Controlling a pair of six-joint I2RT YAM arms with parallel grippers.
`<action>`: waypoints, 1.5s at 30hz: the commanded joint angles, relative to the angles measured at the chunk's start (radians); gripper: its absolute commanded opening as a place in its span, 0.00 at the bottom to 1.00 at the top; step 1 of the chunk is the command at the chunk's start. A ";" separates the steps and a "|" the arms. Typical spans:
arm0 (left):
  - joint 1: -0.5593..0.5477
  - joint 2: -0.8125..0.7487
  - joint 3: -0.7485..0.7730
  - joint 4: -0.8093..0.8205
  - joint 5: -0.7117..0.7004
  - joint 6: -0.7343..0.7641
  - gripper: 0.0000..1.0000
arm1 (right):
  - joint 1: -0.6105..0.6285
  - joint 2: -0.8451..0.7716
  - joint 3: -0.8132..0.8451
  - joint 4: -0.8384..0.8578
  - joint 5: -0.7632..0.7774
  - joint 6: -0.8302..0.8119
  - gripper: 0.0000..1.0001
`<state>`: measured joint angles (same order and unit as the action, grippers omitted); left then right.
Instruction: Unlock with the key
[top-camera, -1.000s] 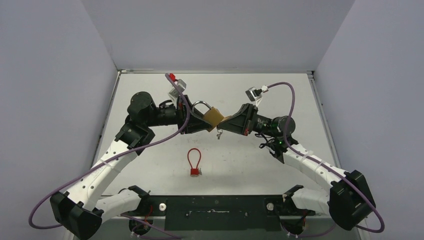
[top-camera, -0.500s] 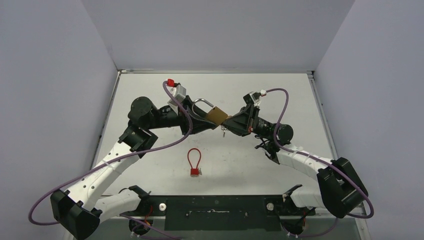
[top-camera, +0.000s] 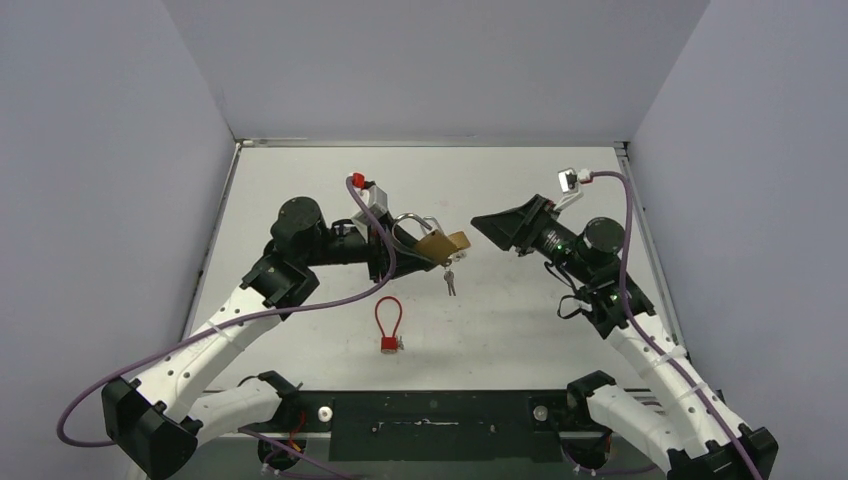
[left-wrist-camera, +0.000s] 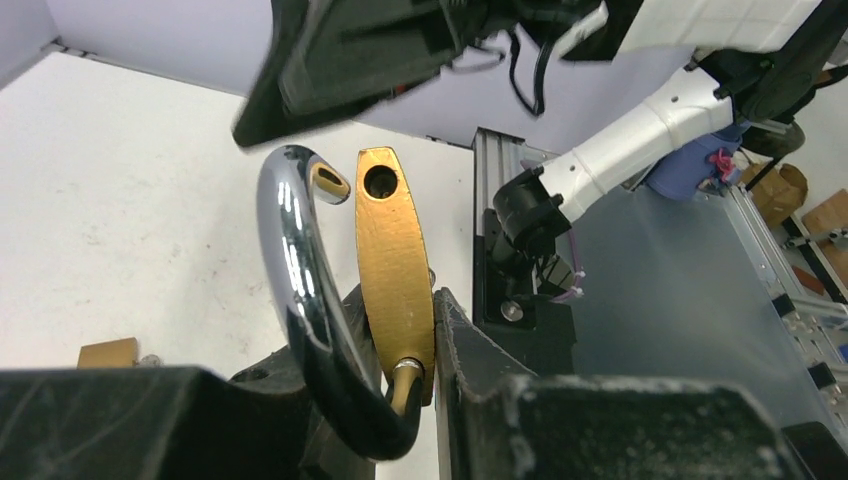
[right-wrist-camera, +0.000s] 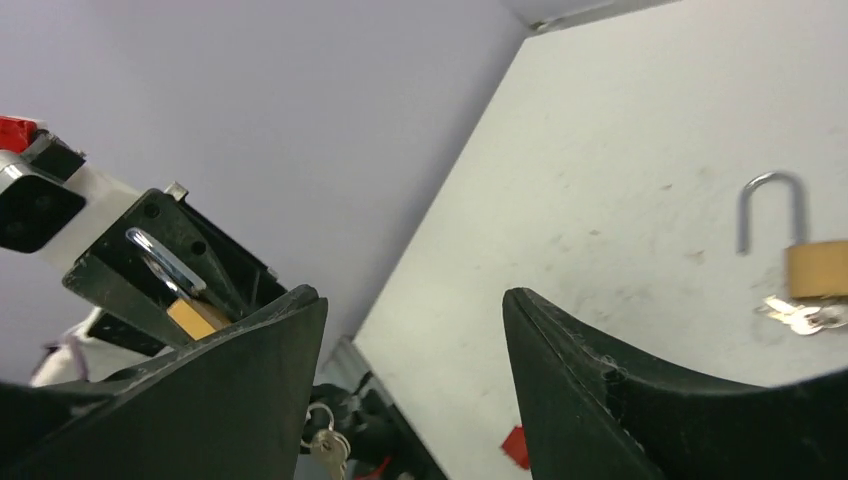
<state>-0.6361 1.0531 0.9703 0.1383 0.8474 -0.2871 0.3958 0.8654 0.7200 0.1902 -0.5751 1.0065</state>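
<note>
My left gripper (top-camera: 415, 250) is shut on a brass padlock (top-camera: 442, 244), held above the table's middle. In the left wrist view the brass body (left-wrist-camera: 393, 260) is clamped between my fingers. Its chrome shackle (left-wrist-camera: 298, 250) stands sprung, the free end out of its hole. A bunch of keys (top-camera: 449, 283) hangs from the padlock's underside, and it shows in the right wrist view (right-wrist-camera: 330, 447) too. My right gripper (top-camera: 481, 221) is open and empty, a short way right of the padlock. Its fingertips (right-wrist-camera: 312, 300) are wide apart, with nothing between them.
A red cable lock (top-camera: 388, 322) lies on the table nearer the bases. A second brass padlock (right-wrist-camera: 812, 268) with a raised shackle and keys lies on the table in the right wrist view. Grey walls enclose the table on three sides.
My right gripper has opened, let go at the padlock's key end and drawn back to the right. The keys now dangle free. The left gripper keeps its hold and has shifted slightly.
</note>
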 joint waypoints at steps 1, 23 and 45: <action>0.001 -0.026 0.044 -0.020 0.089 0.072 0.00 | 0.020 0.034 0.212 -0.319 0.113 -0.385 0.67; -0.004 0.016 0.090 -0.214 0.225 0.163 0.00 | 0.319 0.242 0.484 -0.299 -0.203 -0.696 0.41; -0.002 0.046 0.141 -0.454 0.089 0.276 0.00 | 0.387 0.305 0.558 -0.449 -0.153 -0.759 0.18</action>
<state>-0.6361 1.1007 1.0256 -0.2996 0.9741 -0.0685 0.7742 1.1931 1.2274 -0.2836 -0.7956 0.2455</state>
